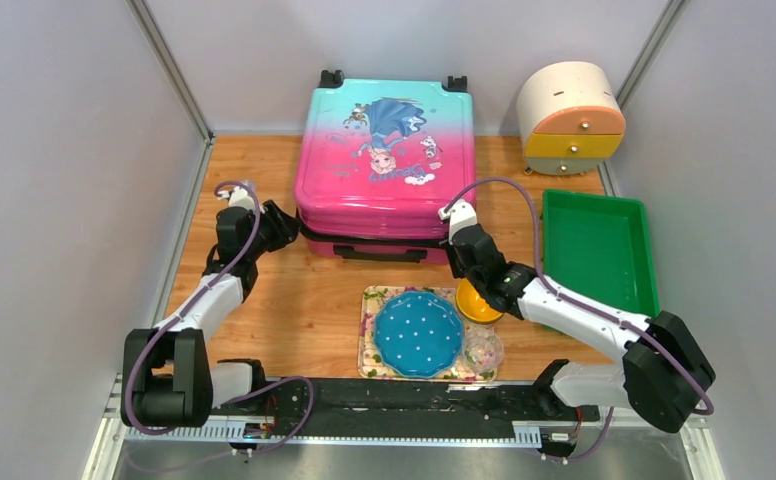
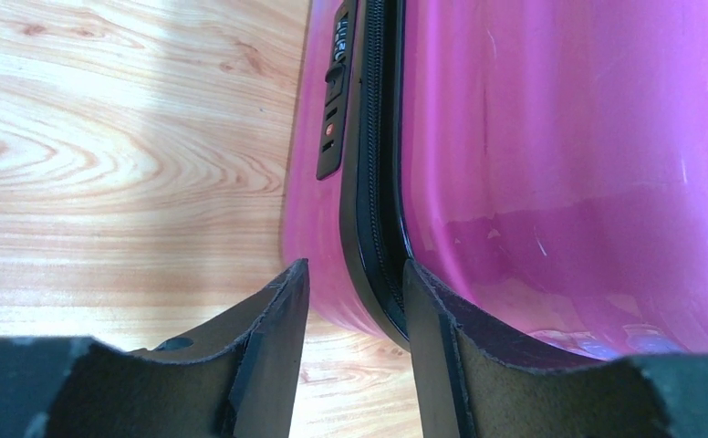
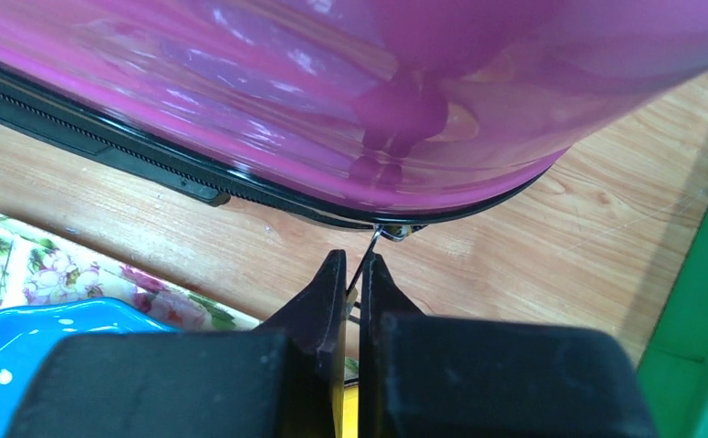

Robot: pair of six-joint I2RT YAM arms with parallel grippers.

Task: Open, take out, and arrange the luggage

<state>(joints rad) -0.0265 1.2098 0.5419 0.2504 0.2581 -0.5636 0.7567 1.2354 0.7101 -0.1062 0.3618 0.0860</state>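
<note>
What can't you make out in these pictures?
- Suitcase contents: every view, the closed lid hides them.
- Lock digits: left wrist view, too small and blurred.
- Orange bowl: top view, partly under the right arm.
- Metal tab pinched in the right jaws: right wrist view, too thin to identify.
- Green tray: right wrist view, cut off at the edge.

Nothing legible: lock dials on the luggage are too blurred to read.

Wooden table bears luggage, green tray, floral mat, cabinet.
</note>
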